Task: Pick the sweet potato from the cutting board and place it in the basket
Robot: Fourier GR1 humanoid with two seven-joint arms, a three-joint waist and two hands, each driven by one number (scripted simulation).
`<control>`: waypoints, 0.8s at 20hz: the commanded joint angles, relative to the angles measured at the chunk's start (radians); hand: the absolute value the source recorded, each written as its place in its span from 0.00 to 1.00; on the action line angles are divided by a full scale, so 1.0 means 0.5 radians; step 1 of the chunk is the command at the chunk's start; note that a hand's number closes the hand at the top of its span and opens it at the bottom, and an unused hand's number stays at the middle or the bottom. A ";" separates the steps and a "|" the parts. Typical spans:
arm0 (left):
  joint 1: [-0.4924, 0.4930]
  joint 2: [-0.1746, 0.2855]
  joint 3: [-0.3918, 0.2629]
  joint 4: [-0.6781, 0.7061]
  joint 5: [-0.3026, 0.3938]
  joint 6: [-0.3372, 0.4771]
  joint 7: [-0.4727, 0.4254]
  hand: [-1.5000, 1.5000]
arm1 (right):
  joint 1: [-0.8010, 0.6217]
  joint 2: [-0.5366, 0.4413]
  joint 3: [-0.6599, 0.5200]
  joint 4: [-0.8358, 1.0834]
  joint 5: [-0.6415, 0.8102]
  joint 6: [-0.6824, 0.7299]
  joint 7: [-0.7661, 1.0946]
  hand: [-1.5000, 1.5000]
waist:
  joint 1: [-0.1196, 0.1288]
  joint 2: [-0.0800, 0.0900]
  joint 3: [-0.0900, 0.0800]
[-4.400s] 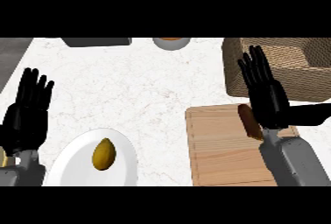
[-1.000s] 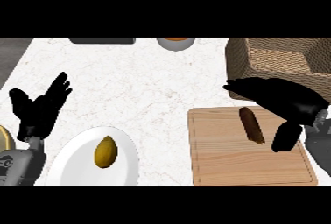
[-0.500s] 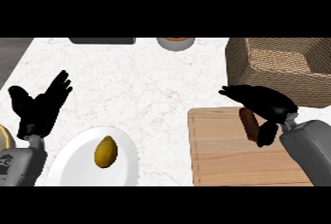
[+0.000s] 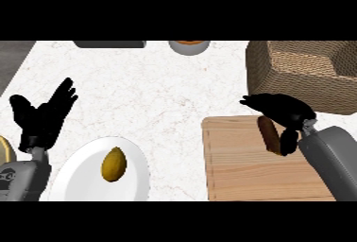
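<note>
At right centre of the frame, right hand [image 4: 280, 109] arched over the upper end of the sweet potato [image 4: 268, 135], fingers nearly straight, reaching left past its top, thumb [image 4: 288, 138] against its right flank: an open hand round it, not yet holding it. Sweet potato lies lengthwise over the top right corner of the cutting board [image 4: 251, 172]; cannot tell whether lifted or resting. Basket [image 4: 307, 71] in the upper right, just beyond the board, apart from the hand. At left edge, left hand [image 4: 40, 119] open, fingers straight and spread, pointing up, holding nothing. Lower left, white plate [image 4: 77, 182] bearing a yellow-brown fruit [image 4: 114, 164].
</note>
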 commanded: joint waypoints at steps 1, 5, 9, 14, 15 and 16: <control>0.007 0.038 0.094 0.113 0.021 -0.132 -0.085 0.50 | 0.047 0.004 -0.064 0.049 0.098 -0.044 -0.141 0.00 | -0.005 0.001 0.000; 0.013 -0.006 0.097 0.027 -0.019 -0.099 -0.045 0.50 | 0.023 0.052 -0.141 -0.107 0.086 0.198 -0.086 0.00 | -0.006 -0.002 0.000; 0.060 0.004 0.114 0.020 -0.037 -0.143 -0.060 0.50 | 0.129 -0.030 -0.169 -0.048 0.103 0.171 -0.313 0.00 | -0.007 -0.002 0.000; 0.094 -0.073 0.100 -0.058 -0.109 -0.071 -0.028 0.50 | 0.227 -0.039 -0.179 -0.072 0.206 0.111 -0.437 0.00 | -0.009 -0.002 0.001; 0.003 -0.104 0.086 -0.007 -0.116 -0.074 0.010 0.50 | 0.159 0.045 -0.194 -0.010 0.245 0.129 -0.399 0.00 | -0.007 0.000 0.001; -0.016 -0.074 0.111 -0.031 -0.090 -0.090 0.064 0.50 | 0.234 0.037 -0.165 -0.172 0.280 0.133 -0.308 0.00 | -0.012 -0.002 0.000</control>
